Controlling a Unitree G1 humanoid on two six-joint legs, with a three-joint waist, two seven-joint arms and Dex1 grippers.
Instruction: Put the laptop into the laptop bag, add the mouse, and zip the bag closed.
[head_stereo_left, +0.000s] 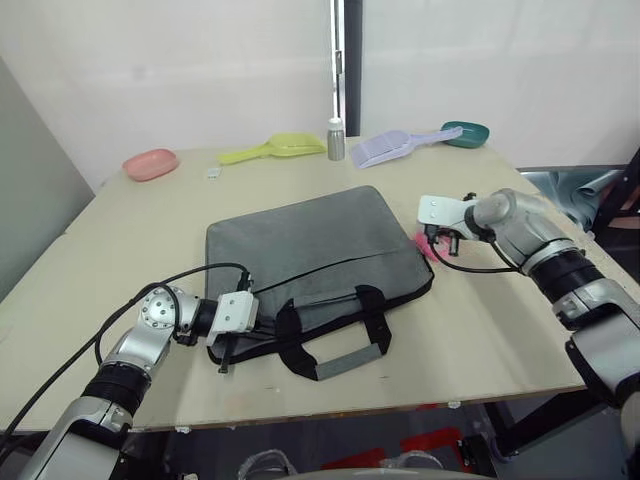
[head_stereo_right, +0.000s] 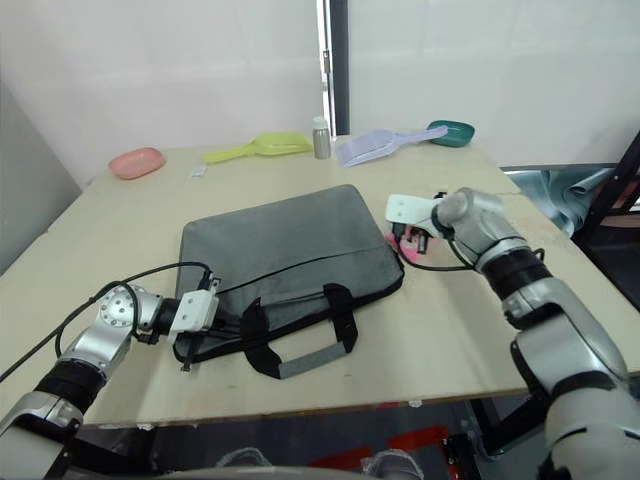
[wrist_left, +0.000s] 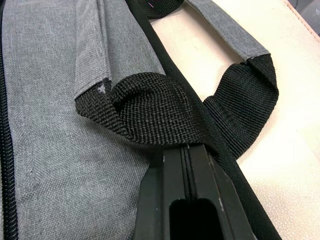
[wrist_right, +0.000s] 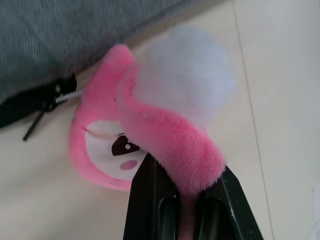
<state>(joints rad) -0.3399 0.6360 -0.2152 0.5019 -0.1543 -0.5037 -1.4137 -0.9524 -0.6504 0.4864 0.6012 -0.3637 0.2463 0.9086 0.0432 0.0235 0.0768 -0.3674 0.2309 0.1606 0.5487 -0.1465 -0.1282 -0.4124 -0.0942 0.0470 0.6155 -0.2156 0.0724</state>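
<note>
At the near left corner of the grey laptop bag (head_stereo_left: 310, 265), the left claw (head_stereo_left: 228, 350) sits pressed against the black webbing where the handle strap (wrist_left: 150, 112) folds over the fabric; its fingers are drawn together on that strap, pinning the corner to the tabletop (head_stereo_left: 120, 240). The bag lies flat with its long axis running from near left to far right, the zipper line (head_stereo_left: 330, 268) following that same diagonal. Over at the right end of the bag, the right claw (head_stereo_left: 437, 242) is clamped on a fluffy pink plush toy (wrist_right: 145, 130) that rests just beside the zipper pull (wrist_right: 47, 102). So the pull lies right next to the right claw, well apart from the left one, and I'd judge the zip has travelled along the diagonal away from the left claw. The bag looks full and flat; I can't tell whether the laptop and mouse are inside.
</note>
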